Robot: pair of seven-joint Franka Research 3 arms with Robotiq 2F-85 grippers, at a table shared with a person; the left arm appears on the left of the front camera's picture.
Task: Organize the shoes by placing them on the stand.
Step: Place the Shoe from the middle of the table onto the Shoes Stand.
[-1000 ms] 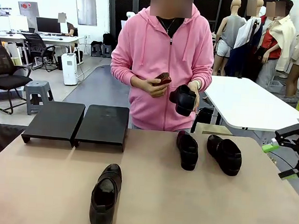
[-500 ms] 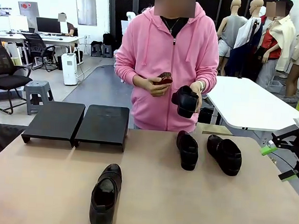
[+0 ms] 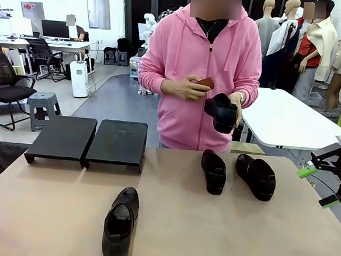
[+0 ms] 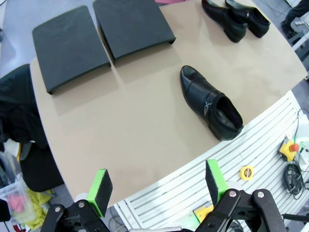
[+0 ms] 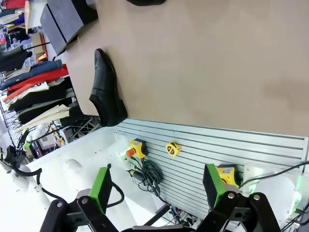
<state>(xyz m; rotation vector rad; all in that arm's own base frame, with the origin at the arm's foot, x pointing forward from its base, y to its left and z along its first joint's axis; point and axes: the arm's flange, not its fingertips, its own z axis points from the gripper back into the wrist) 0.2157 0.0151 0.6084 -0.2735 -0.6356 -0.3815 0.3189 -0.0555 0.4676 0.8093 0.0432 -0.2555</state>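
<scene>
Two black shoes (image 3: 215, 171) (image 3: 256, 176) lie side by side on the table's far right, toes away from me. A third shoe (image 3: 120, 224) (image 4: 211, 103) (image 5: 107, 89) lies alone near the front edge. The person holds the fourth shoe (image 3: 221, 111) in one hand and a brown brush (image 3: 204, 82) in the other. The black two-section stand (image 3: 87, 141) (image 4: 101, 36) is bare at the far left. My left gripper (image 4: 158, 182) hangs open off the table's left edge. My right gripper (image 3: 317, 186) (image 5: 157, 186) is open beyond the right edge, holding nothing.
The person in a pink hoodie stands at the far side behind the pair of shoes. A white table (image 3: 288, 121) stands behind on the right. Yellow and red items (image 5: 137, 147) lie under the table's slatted edge.
The person has stepped toward picture right and lifted the held shoe and brush a little higher. Both arms stay almost still.
</scene>
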